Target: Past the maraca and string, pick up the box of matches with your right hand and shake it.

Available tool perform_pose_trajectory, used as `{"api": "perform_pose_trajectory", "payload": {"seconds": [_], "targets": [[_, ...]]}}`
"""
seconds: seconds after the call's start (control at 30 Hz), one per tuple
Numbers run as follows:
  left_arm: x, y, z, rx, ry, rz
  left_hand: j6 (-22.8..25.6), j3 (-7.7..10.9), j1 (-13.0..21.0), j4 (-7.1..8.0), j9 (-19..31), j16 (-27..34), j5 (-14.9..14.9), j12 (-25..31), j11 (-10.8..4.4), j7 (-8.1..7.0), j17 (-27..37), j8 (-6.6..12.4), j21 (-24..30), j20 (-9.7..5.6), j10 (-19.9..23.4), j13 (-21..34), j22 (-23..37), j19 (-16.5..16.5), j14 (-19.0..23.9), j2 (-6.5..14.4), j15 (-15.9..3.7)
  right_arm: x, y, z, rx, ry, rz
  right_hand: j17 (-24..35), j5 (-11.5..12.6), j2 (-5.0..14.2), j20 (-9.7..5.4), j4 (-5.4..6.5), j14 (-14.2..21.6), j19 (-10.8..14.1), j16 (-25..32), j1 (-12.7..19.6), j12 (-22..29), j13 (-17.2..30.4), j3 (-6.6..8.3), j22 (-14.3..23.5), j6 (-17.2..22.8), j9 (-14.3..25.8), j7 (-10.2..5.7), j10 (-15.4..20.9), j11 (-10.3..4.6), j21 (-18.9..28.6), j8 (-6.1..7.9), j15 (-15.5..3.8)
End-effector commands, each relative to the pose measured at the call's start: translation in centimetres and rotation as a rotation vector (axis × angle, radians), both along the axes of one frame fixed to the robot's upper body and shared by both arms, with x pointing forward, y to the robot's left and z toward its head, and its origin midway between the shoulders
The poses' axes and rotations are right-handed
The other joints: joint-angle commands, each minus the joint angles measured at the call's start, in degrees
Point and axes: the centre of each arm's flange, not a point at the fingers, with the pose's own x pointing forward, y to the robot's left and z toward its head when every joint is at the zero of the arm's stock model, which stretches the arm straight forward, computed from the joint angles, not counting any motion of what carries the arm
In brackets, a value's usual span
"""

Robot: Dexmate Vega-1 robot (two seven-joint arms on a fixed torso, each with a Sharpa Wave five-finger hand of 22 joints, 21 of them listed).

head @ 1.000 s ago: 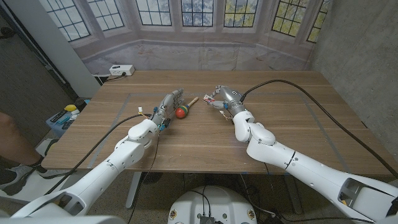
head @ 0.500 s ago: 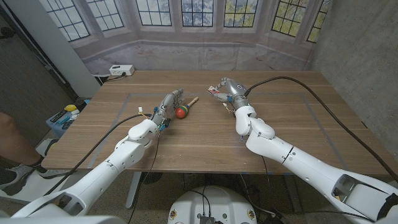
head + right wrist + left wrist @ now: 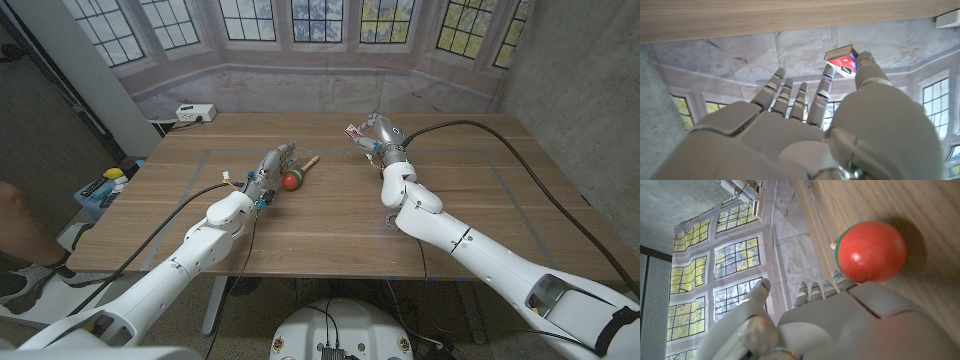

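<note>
My right hand (image 3: 383,134) is raised over the far middle of the table (image 3: 330,225) and pinches a small red and white box of matches (image 3: 356,131) between thumb and a finger. In the right wrist view the box of matches (image 3: 841,60) sits at the fingertips of that hand (image 3: 805,135), in the air off the wood. A maraca (image 3: 292,180) with a red and green head and a wooden handle lies left of centre. My left hand (image 3: 268,172) stands just beside it, fingers extended and holding nothing. The maraca's head (image 3: 871,251) is close to the left hand (image 3: 840,325).
A white power strip (image 3: 195,113) lies at the table's far left corner. A black cable (image 3: 480,135) arcs over the right side of the table. A person's knee (image 3: 15,215) and a blue object (image 3: 105,185) are off the table's left edge.
My right hand has lifted the box of matches off the table and carried it up and toward the far side. The left hand and the maraca have stayed put.
</note>
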Motion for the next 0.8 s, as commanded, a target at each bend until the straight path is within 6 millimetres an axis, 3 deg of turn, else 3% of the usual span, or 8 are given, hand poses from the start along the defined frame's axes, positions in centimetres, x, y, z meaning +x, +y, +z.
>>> {"api": "perform_pose_trajectory", "payload": {"seconds": [0.03, 0.47, 0.8], "targets": [[-0.4, -0.3, 0.0, 0.004, -0.008, -0.002, 0.4, -0.23, 0.5, 0.20, 0.1, 0.2, 0.4, 0.0, 0.35, -0.09, 0.1, 0.00, -0.1, 0.49, 0.2, 0.2, 0.2, 0.2, 0.0, 0.0, 0.49, 0.7, -1.7, 1.1, 0.106, -0.024, -0.041, 0.3, 0.0, 0.83, 0.03, 0.03, 0.3, 0.3, -0.3, 0.1, 0.0, 0.1, -0.23, 0.1, 0.1, 0.2, 0.45, 0.4, 0.08, -0.2, -0.07, 0.03], [-0.8, -0.2, -0.4, 0.003, -0.002, 0.001, 0.5, -0.18, 0.5, 0.23, 0.1, 0.2, 0.4, 0.0, 0.40, -0.10, 0.1, 0.05, -0.1, 0.46, 0.3, 0.2, 0.2, 0.3, 0.0, 0.0, 0.49, 1.0, -2.8, 1.3, 0.158, -0.021, -0.065, 0.3, -0.1, 0.91, 0.17, 0.08, 0.3, 0.1, -0.4, -0.1, -0.1, 0.1, -0.32, 0.1, 0.0, 0.2, 0.59, 0.5, 0.07, -0.3, -0.25, 0.19], [-0.9, -0.1, -0.6, 0.002, -0.004, 0.003, 0.5, -0.15, 0.5, 0.28, 0.1, 0.2, 0.4, 0.0, 0.50, -0.15, 0.1, 0.04, -0.1, 0.47, 0.2, 0.2, 0.2, 0.3, 0.0, 0.0, 0.47, 0.2, -2.4, 0.3, 0.120, -0.015, -0.061, 0.3, -0.1, 0.94, 0.19, 0.08, 0.3, 0.1, -0.4, -0.1, -0.1, 0.1, -0.39, 0.1, 0.0, 0.2, 0.58, 0.6, 0.19, -0.3, -0.33, 0.20]]}}
